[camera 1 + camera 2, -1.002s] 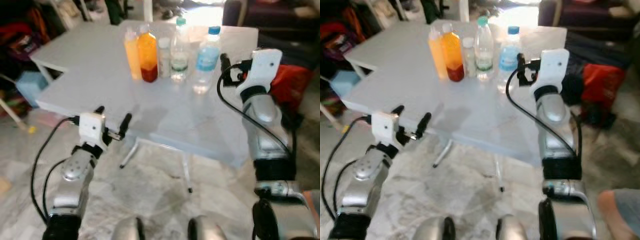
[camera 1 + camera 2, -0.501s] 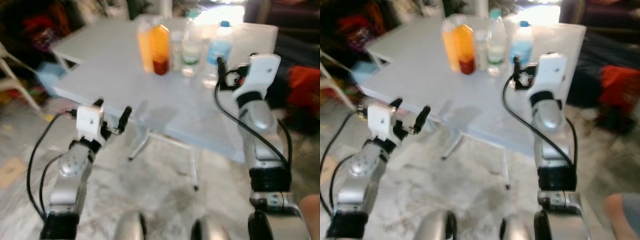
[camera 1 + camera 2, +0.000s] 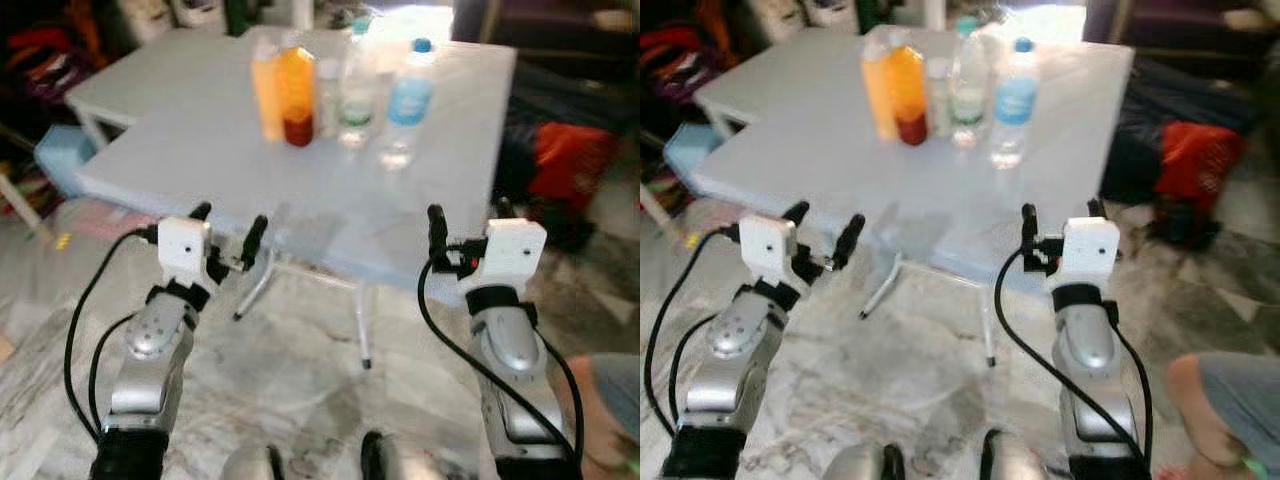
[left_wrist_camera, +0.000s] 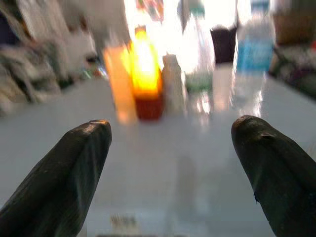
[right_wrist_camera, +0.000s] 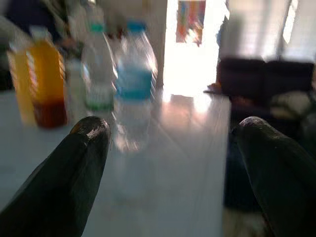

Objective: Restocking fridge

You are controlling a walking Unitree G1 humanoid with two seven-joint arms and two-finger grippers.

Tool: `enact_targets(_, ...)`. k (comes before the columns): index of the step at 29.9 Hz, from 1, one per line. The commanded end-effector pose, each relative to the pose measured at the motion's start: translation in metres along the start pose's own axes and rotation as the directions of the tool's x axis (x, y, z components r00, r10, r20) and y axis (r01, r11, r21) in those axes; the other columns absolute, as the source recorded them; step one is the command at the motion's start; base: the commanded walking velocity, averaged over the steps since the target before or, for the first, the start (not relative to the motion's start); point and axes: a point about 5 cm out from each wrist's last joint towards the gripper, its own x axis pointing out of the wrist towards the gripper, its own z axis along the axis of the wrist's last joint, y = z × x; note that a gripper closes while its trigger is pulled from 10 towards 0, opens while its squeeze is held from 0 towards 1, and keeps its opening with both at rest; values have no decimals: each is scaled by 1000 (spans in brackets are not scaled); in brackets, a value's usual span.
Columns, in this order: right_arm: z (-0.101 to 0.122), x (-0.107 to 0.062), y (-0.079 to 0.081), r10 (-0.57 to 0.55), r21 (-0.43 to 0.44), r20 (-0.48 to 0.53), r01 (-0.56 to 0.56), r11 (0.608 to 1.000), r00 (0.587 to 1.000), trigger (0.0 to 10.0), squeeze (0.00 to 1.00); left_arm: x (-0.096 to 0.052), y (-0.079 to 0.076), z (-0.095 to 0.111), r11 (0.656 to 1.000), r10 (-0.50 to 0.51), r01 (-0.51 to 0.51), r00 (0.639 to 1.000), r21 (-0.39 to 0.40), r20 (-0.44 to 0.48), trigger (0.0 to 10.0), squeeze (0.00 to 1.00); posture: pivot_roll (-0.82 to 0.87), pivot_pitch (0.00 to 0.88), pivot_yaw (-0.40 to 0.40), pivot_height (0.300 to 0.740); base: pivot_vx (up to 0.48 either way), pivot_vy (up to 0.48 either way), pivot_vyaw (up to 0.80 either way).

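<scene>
Five upright bottles (image 3: 330, 85) on table (image 3: 180, 130); both end effectors (image 3: 228, 230) (image 3: 465, 235) open, empty.

The right gripper (image 3: 463, 226) has pulled back from beside the blue-labelled bottle (image 3: 404, 108) to the near table (image 3: 180, 110) edge.

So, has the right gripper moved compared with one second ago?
Yes. The right gripper has pulled back from beside the blue-label bottle to the table near edge.

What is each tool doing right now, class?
Left tool: open, empty, short of the table.
Right tool: open, empty, short of the table.
</scene>
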Motion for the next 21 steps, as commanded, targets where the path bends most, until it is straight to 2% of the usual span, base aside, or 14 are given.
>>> enact_targets(1, 4, 1, 1, 10, -1, 6, -10, 1000, 1000, 10000, 0, -4, 5, -5, 1000, 24, -24, 999, 7, -26, 10000, 0, -75, 21, 76, 740, 315, 0, 0)
enact_targets(15, 15, 6, 5, 59, -19, 37, -59, 998, 998, 10000, 0, -3, 9, -3, 998, 63, -62, 998, 12, -12, 10000, 0, -78, 39, 52, 740, 327, 0, 0)
enact_targets(21, 17, 4, 13, 110, -40, 49, -108, 993, 993, 10000, 0, -1, 7, -3, 998, 58, -58, 998, 8, -11, 10000, 0, -79, 39, 53, 740, 306, 0, 0)
